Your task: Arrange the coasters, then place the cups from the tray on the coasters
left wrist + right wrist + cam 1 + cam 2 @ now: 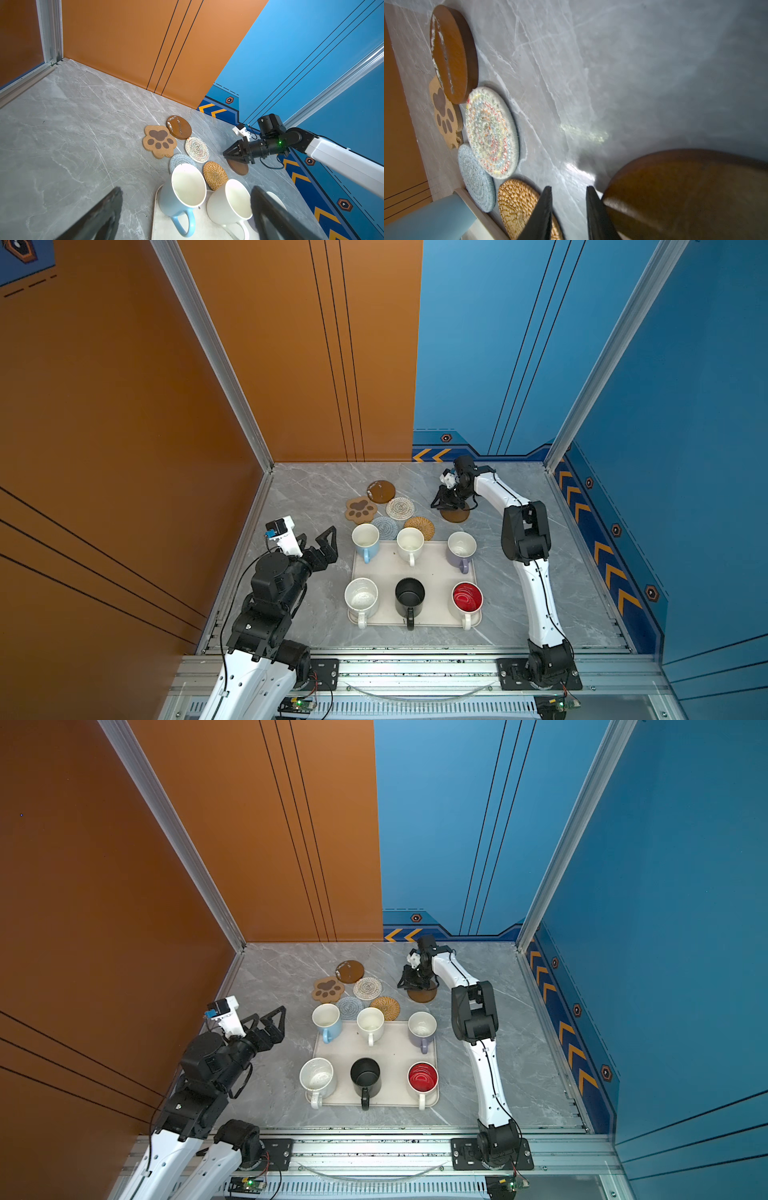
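Observation:
Five coasters cluster behind the tray (432, 568): a brown disc (381, 491), a paw (361, 509), a woven white one (400, 508), a grey-blue one (385, 526) and a rattan one (419, 526). A second brown disc (455, 514) lies apart to the right. My right gripper (436, 504) is low over the table beside it. Its jaws are narrowly open on nothing (569, 188), and the disc (685, 197) lies against the outside of one finger. Several cups stand on the tray, among them light blue (365, 540), black (409, 595) and red-lined (467, 598). My left gripper (320, 533) hovers wide open left of the tray.
Orange and blue walls close the marble table (311, 497) at the back and sides. Bare marble lies left of the coasters and right of the tray. The right arm (525, 539) stretches along the tray's right side. A metal rail (415, 668) runs along the front.

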Robot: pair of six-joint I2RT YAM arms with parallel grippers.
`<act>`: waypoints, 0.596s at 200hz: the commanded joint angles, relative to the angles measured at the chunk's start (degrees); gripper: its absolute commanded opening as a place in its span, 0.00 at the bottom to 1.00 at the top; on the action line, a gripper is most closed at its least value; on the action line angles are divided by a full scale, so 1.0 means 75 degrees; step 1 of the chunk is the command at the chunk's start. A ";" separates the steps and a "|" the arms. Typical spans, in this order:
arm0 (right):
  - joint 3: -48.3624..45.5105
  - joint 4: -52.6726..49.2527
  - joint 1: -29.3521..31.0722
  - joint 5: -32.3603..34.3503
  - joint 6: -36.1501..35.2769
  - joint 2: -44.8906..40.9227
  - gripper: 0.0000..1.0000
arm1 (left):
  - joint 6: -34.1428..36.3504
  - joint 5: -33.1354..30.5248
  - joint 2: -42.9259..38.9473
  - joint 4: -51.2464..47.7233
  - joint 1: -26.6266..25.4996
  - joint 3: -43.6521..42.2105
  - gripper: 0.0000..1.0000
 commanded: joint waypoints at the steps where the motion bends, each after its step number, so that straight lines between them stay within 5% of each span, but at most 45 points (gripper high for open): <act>1: -0.0387 -0.0200 -0.0125 0.0245 -0.0248 -0.0625 0.27 | -0.0197 0.0084 -0.0138 -0.0033 -0.0133 -0.0025 0.95; 119: -0.0876 -0.0112 -0.0059 0.0252 -0.0591 -0.1184 0.26 | -0.0789 0.0056 -0.1419 -0.0944 -0.0907 -0.0101 0.92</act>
